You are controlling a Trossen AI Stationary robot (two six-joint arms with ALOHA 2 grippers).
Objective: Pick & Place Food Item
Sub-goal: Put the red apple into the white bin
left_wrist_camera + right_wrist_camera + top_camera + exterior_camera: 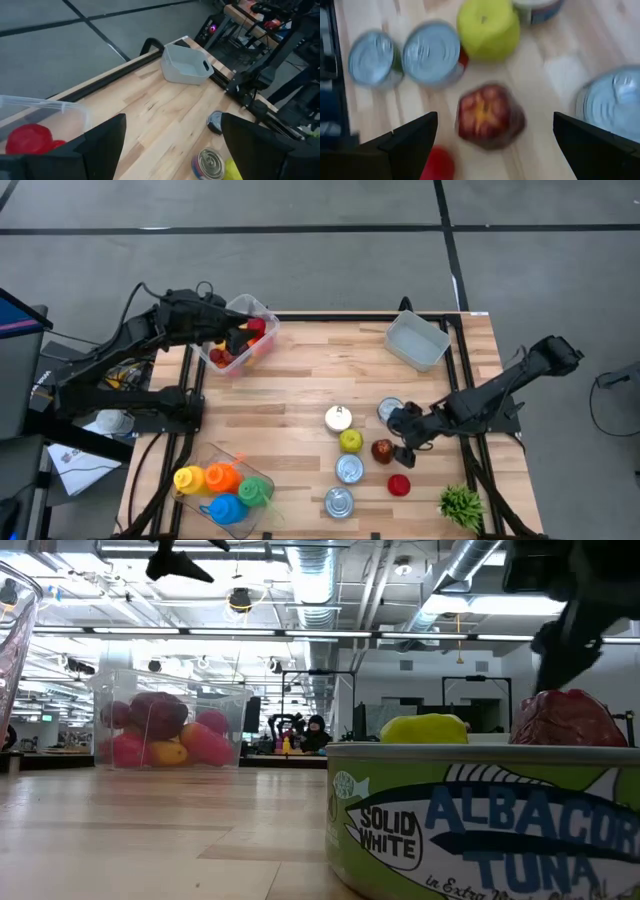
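While the left pincer [240, 340] hangs spread over the part-filled clear plastic tub [262, 312], the right pincer [403, 448], spread too, hovers above the dark red apple [488, 116], not yet gripped.

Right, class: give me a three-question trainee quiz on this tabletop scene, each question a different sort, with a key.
1. True or false: the right gripper is open above the dark red apple.
2. Where is the left gripper? A) over the clear bin of fruit B) over the empty grey bin C) beside the small green plant
3. Fill in: the yellow-green apple lies on the ____, between cans.

Key: 1 true; 2 A; 3 table.
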